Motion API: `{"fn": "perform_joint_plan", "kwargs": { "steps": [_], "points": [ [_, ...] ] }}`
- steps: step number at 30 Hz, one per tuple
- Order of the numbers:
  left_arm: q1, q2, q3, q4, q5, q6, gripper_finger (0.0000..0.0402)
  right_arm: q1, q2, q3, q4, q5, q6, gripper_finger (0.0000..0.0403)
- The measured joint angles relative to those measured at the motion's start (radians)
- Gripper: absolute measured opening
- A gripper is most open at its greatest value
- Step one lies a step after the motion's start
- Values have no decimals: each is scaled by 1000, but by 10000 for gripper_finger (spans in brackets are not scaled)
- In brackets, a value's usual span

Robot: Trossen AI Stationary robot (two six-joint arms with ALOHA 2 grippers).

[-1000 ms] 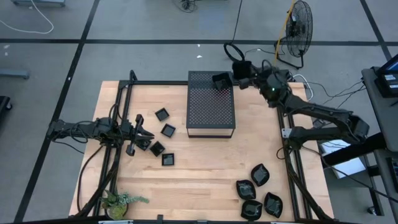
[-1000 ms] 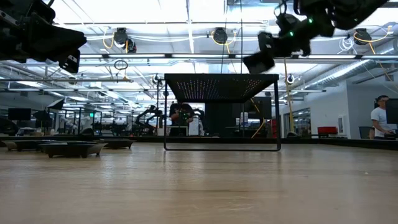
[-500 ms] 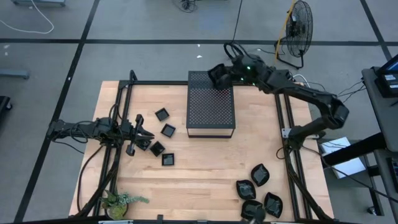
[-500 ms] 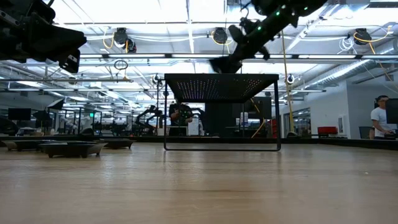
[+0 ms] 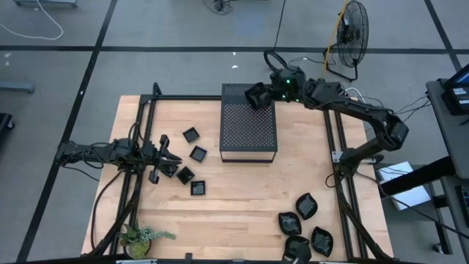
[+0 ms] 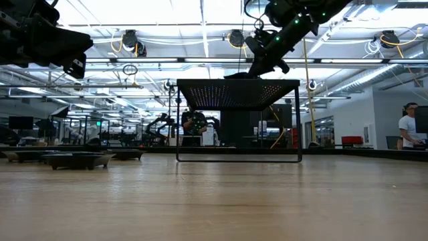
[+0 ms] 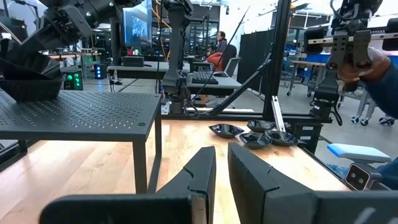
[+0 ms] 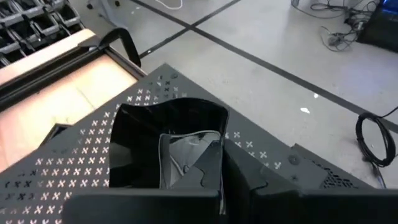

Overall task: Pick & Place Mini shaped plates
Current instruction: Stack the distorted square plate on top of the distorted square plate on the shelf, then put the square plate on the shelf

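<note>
Clamping one small black square plate over the large black perforated box, the right gripper is closed on it, while five square plates and four leaf-shaped plates lie on the wooden desk, and the left gripper sits nearly closed, empty.

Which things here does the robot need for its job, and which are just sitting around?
For the job:
- square mini plates
- leaf-shaped mini plates
- plate in the right gripper
- perforated box

Just sitting around:
- green plant
- fan
</note>
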Motion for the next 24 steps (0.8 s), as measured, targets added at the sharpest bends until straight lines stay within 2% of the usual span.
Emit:
{"fn": "perform_joint_plan", "kwargs": {
  "steps": [6,15,24],
  "points": [
    [0,0,0,0,0,0,47,2,-3,-1,-24,-3,0,10],
    [0,0,0,0,0,0,47,6,-17,-2,-54,-5,-8,70],
    [0,0,0,0,0,0,47,30,-135,-2,-78,-6,-7,115]
  ]
}}
